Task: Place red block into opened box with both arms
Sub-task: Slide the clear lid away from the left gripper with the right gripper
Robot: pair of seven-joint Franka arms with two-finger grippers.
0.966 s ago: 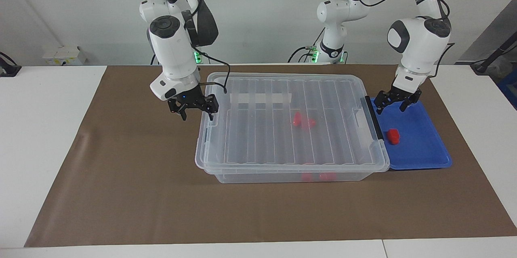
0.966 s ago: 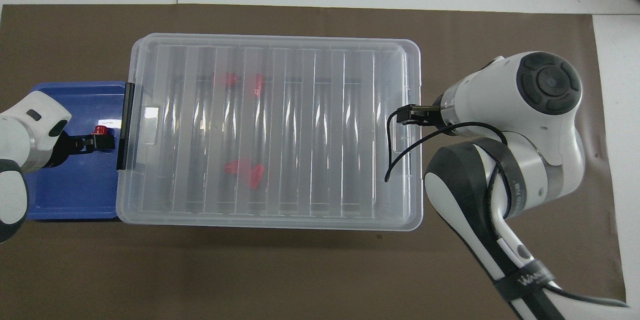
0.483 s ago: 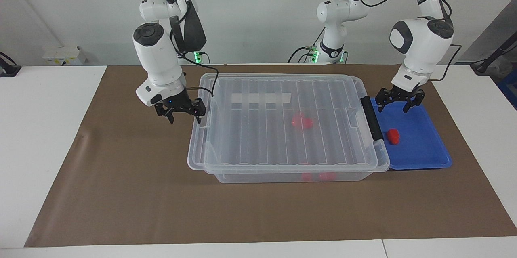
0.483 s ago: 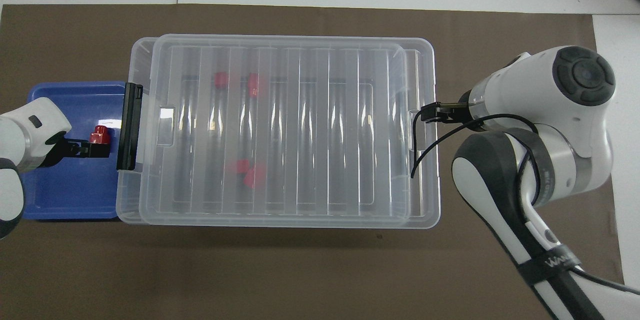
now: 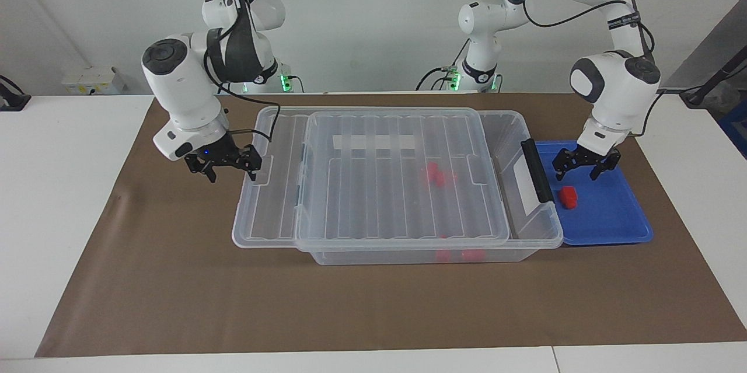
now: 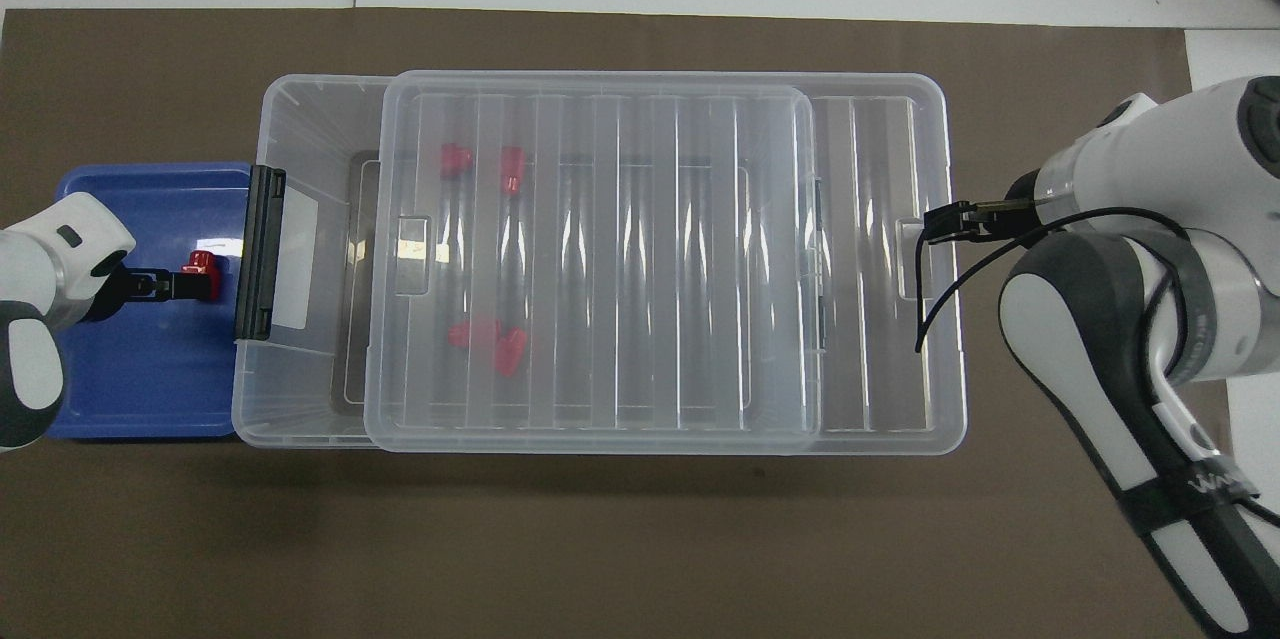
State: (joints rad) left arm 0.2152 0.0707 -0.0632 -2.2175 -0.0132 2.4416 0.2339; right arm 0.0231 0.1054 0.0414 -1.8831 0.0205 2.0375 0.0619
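While over the red block (image 5: 569, 197) — left gripper (image 5: 578, 175), jaws apart.

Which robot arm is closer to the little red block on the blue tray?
Left. The left tool hangs over the small red block; the right tool is at the clear lid's opposite end.

Both arms are running out of frame: the upper links are getting cut off at the top of the facing view, the bases at the sides of the overhead view. The ribbed lid (image 5: 373, 180) is blurring the red pieces inside the box (image 5: 528, 227), so their number and shape are staying unclear.
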